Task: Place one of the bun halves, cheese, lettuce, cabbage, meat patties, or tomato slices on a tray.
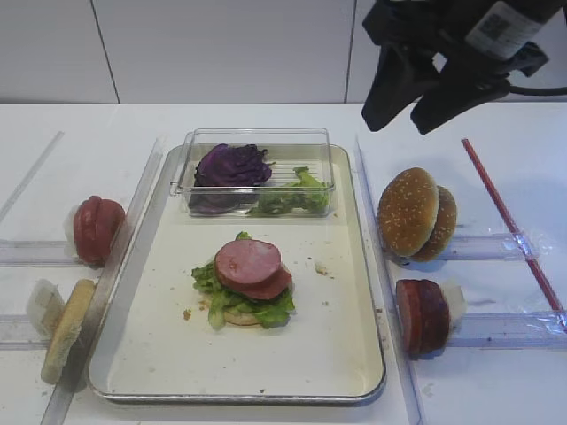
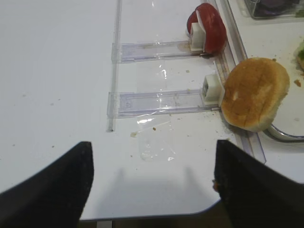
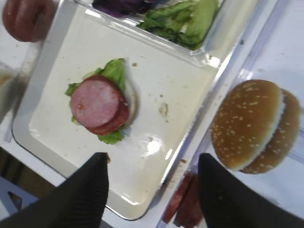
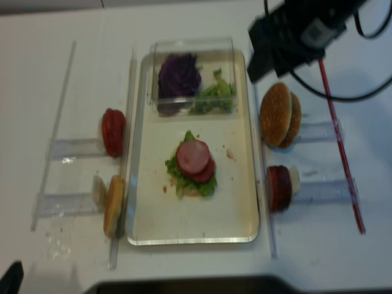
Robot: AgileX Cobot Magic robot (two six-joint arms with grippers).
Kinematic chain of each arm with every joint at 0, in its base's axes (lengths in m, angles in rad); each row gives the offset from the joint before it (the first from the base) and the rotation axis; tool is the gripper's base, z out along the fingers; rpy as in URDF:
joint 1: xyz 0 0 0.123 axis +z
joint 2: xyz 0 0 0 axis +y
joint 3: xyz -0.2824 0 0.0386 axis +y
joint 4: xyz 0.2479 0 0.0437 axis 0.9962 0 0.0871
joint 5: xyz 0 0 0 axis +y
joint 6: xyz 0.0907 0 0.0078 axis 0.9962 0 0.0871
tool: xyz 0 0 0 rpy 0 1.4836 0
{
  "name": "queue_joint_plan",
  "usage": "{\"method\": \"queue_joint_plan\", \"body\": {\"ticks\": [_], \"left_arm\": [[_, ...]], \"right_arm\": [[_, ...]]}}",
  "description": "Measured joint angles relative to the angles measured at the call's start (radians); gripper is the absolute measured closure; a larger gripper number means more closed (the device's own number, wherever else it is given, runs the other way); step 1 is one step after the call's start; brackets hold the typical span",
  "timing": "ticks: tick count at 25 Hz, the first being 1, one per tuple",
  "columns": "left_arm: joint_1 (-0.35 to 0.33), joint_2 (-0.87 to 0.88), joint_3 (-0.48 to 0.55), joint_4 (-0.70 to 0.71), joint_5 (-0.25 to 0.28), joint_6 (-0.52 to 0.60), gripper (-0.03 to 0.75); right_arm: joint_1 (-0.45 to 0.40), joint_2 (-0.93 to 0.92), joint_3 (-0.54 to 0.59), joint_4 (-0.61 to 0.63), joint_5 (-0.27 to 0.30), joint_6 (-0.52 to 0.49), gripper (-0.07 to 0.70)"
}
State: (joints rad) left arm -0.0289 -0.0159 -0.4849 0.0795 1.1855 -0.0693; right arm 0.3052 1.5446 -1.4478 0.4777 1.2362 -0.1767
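Hovering right claw (image 1: pixel 409 111) agape, empty | meat patties (image 1: pixel 253 268) stacked on tray (image 1: pixel 345 336)

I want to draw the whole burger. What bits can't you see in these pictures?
- Bottom bun: high view, mostly covered by lettuce and meat patties.
- Cabbage: right wrist view, cut off by the top edge.
- Right gripper: high view, its upper part runs past the top edge.
- Crumbs: realsense view, blurred.

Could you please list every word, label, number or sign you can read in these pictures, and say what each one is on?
No text can be read anywhere.
The white label with dark marks on the right arm above the table looks like a printed code patch, too small and blurred to read.
The clear plastic box, the tray and the clear holders bear no visible print.
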Motion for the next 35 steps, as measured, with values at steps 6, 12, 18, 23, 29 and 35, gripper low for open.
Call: {"method": "queue_joint_plan", "body": {"ticks": [6,12,18,23,29,35], "left_arm": [[0.000,0.000,0.000,0.000,0.000,0.000,0.226],[0.000,0.000,0.000,0.000,0.000,0.000,0.226],[0.000,0.000,0.000,0.000,0.000,0.000,0.226],[0.000,0.000,0.000,0.000,0.000,0.000,0.226],[0.000,0.000,0.000,0.000,0.000,0.000,0.226],[0.000,0.000,0.000,0.000,0.000,0.000,0.226]], "right_arm": [[0.000,-0.040,0.000,-0.175,0.004,0.069,0.195],[0.000,-0.089,0.022,-0.288,0.007,0.106,0.195],[-0.023,-0.123,0.113,-0.303,0.007,0.103,0.195],[-0.142,-0.158,0.201,-0.259,0.007,0.064,0.195],[-0.257,-0.266,0.290,-0.255,0.007,0.038,0.195],[-0.264,-0.444,0.310,-0.251,0.007,0.032,0.195]]}}
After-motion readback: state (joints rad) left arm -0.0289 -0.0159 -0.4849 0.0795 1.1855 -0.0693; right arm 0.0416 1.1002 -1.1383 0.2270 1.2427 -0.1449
